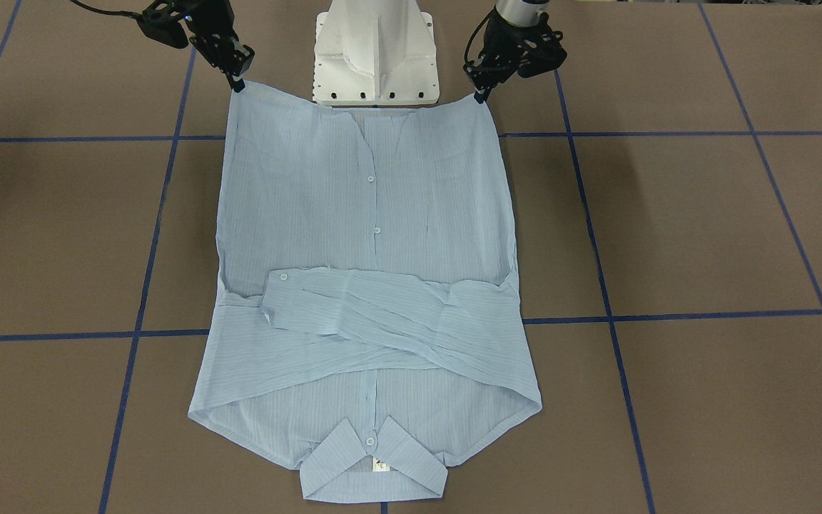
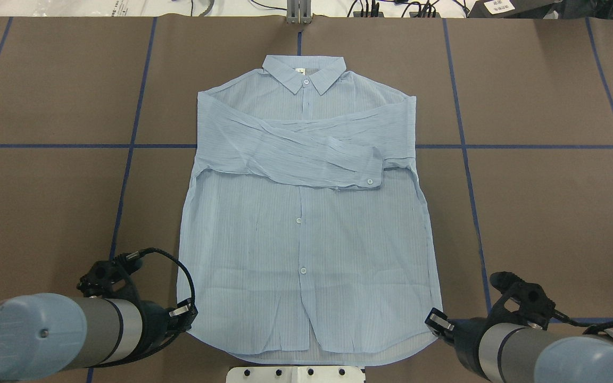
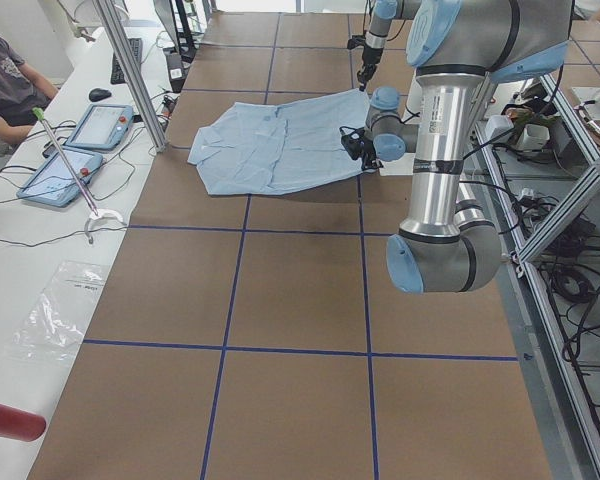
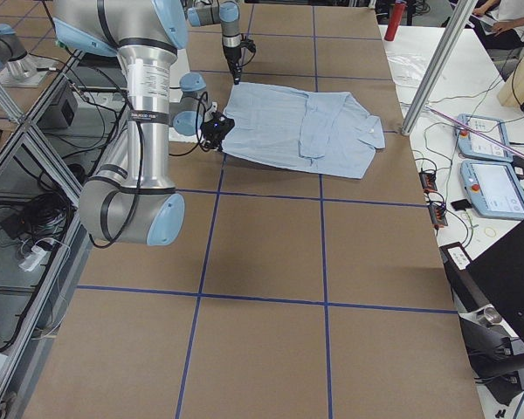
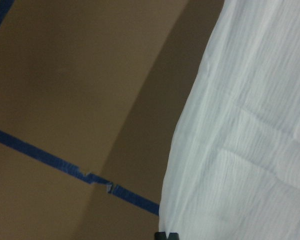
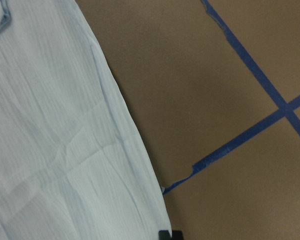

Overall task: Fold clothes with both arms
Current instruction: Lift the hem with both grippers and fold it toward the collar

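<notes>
The pale-blue striped shirt (image 2: 306, 239) lies face up on the table, collar (image 2: 304, 70) at the far side, both sleeves (image 2: 306, 151) folded across the chest. My left gripper (image 2: 188, 315) is shut on the near left hem corner. My right gripper (image 2: 435, 322) is shut on the near right hem corner. In the front-facing view the hem hangs stretched between the left gripper (image 1: 482, 95) and the right gripper (image 1: 238, 84), raised a little off the table. The left wrist view shows the shirt's edge (image 5: 240, 150); the right wrist view shows it too (image 6: 55, 150).
The white pedestal base (image 1: 375, 50) stands just behind the raised hem. Brown table surface with blue tape lines (image 2: 131, 146) lies on all sides. Tablets (image 3: 100, 125) and an operator (image 3: 5, 85) are beyond the table's far edge.
</notes>
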Motion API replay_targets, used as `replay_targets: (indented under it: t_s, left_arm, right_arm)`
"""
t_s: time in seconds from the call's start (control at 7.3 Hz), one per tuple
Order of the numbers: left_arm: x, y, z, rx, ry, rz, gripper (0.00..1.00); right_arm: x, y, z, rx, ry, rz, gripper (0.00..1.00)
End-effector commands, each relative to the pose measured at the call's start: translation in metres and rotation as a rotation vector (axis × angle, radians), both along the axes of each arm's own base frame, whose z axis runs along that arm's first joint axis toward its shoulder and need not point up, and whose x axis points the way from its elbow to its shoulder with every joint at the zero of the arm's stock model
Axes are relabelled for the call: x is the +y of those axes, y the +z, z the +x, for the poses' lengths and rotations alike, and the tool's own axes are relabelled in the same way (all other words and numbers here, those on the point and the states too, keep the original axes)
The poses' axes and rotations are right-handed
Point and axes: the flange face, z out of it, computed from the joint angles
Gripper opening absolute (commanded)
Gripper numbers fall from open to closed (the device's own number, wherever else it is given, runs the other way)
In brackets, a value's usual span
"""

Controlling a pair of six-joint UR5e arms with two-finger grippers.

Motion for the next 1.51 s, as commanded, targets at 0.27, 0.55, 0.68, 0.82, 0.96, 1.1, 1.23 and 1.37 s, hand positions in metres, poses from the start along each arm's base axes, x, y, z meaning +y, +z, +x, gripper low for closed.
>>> replay_targets:
  t_s: [0.27, 0.55, 0.68, 0.82, 0.96, 1.1, 1.23, 1.37]
  left_arm:
    - [-0.126, -0.055, -0.088, 0.085, -0.189, 0.106, 0.00]
    - [-0.184, -0.057, -0.072, 0.054, -0.229, 0.126, 0.00]
    - [-0.202, -0.060, -0.072, 0.057, -0.256, 0.129, 0.00]
    - [-0.226, -0.055, -0.065, 0.027, -0.268, 0.145, 0.00]
    - [-0.256, -0.037, -0.058, 0.022, -0.297, 0.150, 0.00]
    - [-0.275, -0.016, -0.045, 0.024, -0.305, 0.154, 0.00]
    - [-0.287, 0.002, -0.032, 0.033, -0.305, 0.168, 0.00]
    - [-0.307, 0.019, -0.009, 0.027, -0.307, 0.166, 0.00]
  right_arm:
    - [-0.074, -0.043, 0.050, -0.080, 0.201, 0.008, 0.00]
    - [-0.135, -0.038, 0.050, -0.044, 0.260, 0.044, 0.00]
    - [-0.174, -0.037, 0.048, -0.020, 0.290, 0.059, 0.00]
    - [-0.207, -0.033, 0.038, 0.008, 0.276, 0.063, 0.00]
    - [-0.242, -0.032, 0.024, 0.030, 0.303, 0.057, 0.00]
    - [-0.276, -0.031, 0.002, 0.066, 0.306, 0.068, 0.00]
    - [-0.294, -0.016, -0.002, 0.106, 0.303, 0.073, 0.00]
    - [-0.311, -0.009, -0.003, 0.138, 0.286, 0.092, 0.00]
